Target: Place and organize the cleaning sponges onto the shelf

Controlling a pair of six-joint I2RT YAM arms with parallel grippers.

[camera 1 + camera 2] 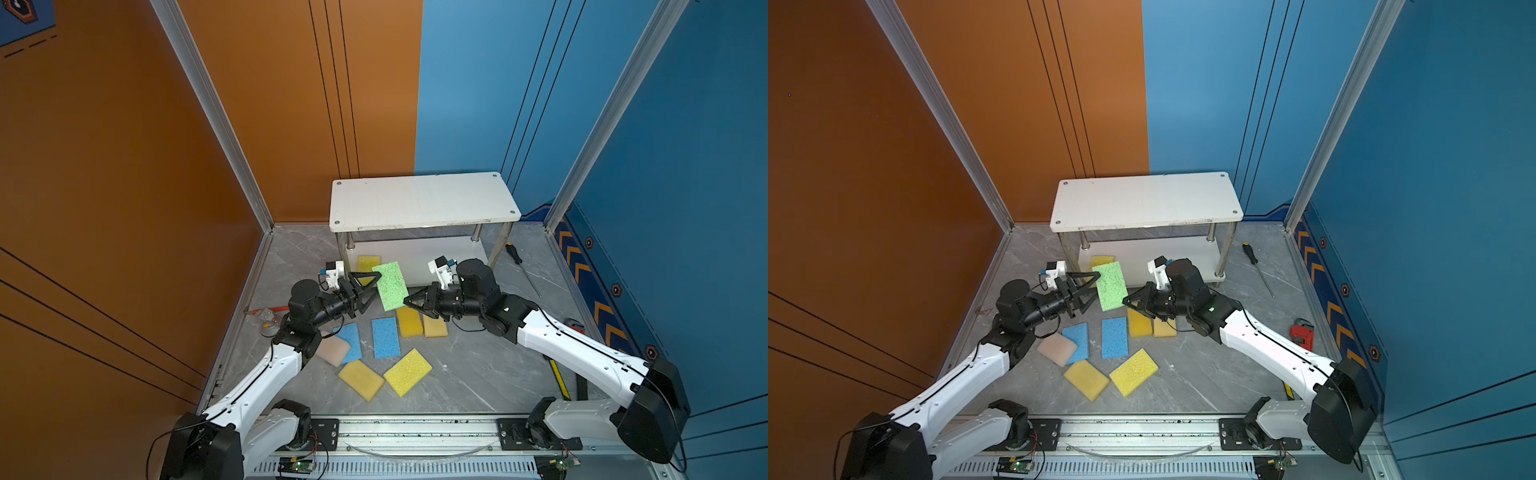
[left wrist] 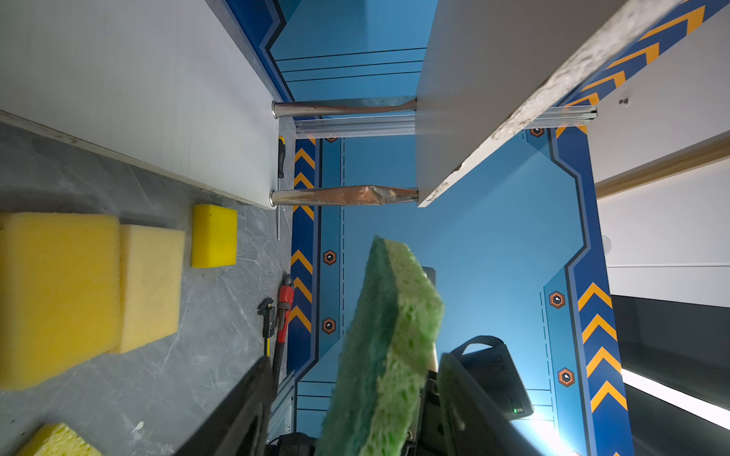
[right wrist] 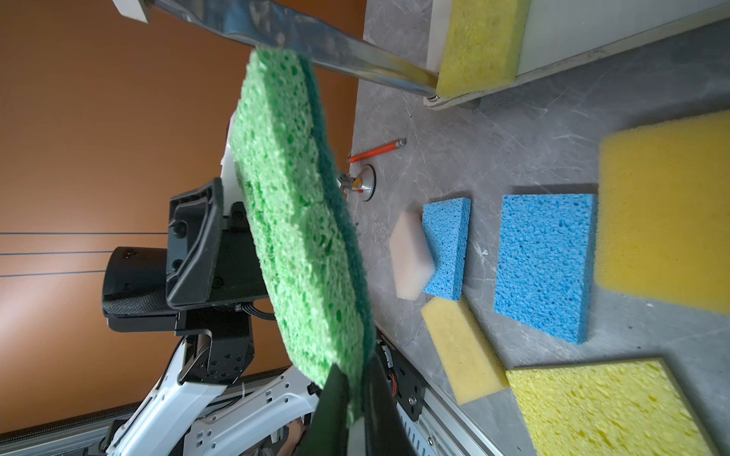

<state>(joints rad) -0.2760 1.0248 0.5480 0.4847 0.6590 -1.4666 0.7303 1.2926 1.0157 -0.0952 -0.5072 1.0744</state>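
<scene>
Right wrist, porous green sponge (image 3: 296, 221), darker green backing

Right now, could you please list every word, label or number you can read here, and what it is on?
None can be read.
A faint mark on the shelf top board's edge is too blurred.
The hexagon wall badges are too small to make out.

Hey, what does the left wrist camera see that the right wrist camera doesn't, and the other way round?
Only the left wrist: the screwdriver, the red pipe wrench, a small bright yellow sponge and the shelf's top board from below.
Only the right wrist: two blue sponges, the whitish-pink sponge and a yellow sponge on the lower board.
Both: the green sponge and the chrome posts.
</scene>
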